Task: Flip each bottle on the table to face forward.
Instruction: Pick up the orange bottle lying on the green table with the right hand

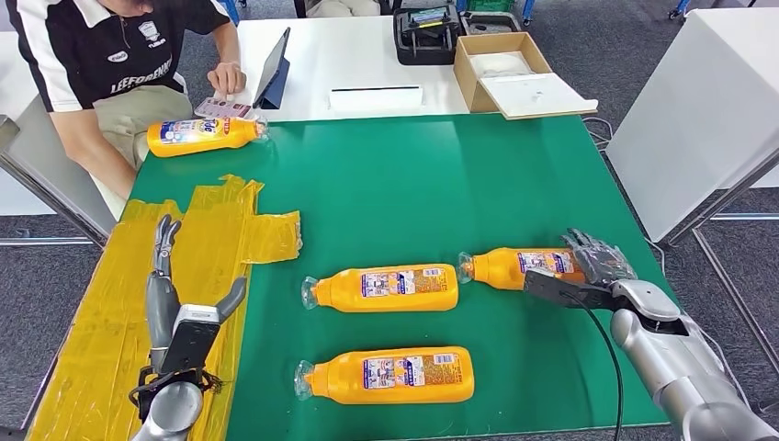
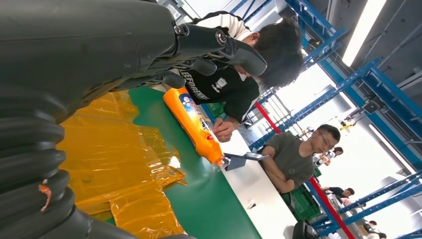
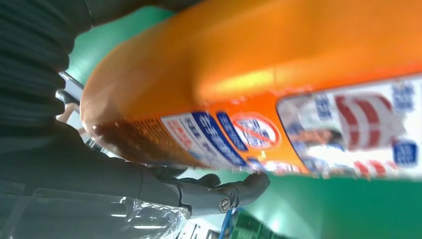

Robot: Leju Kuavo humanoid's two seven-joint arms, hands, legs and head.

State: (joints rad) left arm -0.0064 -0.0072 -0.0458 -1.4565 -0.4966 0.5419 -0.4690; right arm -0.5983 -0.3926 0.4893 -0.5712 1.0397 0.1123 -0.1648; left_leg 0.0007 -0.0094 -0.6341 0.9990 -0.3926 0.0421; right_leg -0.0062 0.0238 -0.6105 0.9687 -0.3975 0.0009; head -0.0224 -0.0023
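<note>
Four orange bottles lie on their sides on the green table (image 1: 413, 184). One bottle (image 1: 204, 135) is at the far left corner, also seen in the left wrist view (image 2: 196, 127). A second bottle (image 1: 386, 288) lies mid-table and a third (image 1: 390, 375) near the front edge, both labels up. My right hand (image 1: 597, 265) grips the base end of the fourth bottle (image 1: 514, 266) at the right; up close its label (image 3: 308, 124) shows, with the fingers (image 3: 234, 191) under it. My left hand (image 1: 179, 312) hovers over the yellow patch, fingers spread, holding nothing.
A yellow film patch (image 1: 110, 303) covers the table's left front. A person (image 1: 110, 55) sits at the far left corner by a tablet (image 1: 274, 69). A cardboard box (image 1: 501, 69) and black case (image 1: 425, 35) stand behind. A white table (image 1: 707, 101) is at right.
</note>
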